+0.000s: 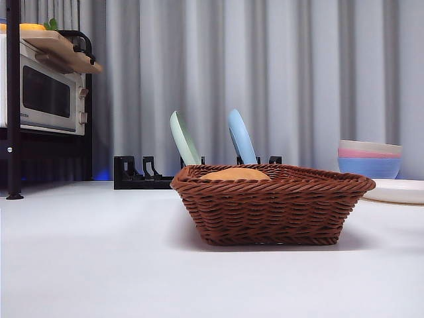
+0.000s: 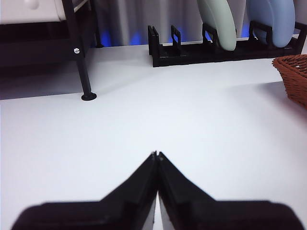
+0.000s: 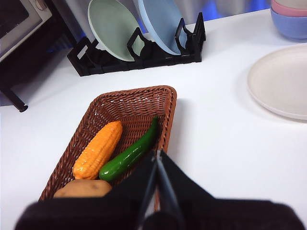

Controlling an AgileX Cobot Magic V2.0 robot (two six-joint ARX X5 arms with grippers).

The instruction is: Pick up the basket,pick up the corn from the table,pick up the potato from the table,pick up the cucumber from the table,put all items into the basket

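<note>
Your basket [image 3: 144, 103] sits on the white surface [image 1: 99, 265] with the corn [image 3: 98, 149], cucumber [image 3: 128, 155] and potato [image 3: 84, 189] all inside. The right claw [image 3: 157, 158] hovers short of the basket, pinched together and empty; the left claw [image 2: 156, 155] is likewise pinched, well apart. Loading looks finished, so lift straight up without snagging wicker.

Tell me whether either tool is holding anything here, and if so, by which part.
Nothing is held. The left tool is shut over bare table; the right tool is shut in the air short of the basket, where corn, cucumber and potato lie.
</note>
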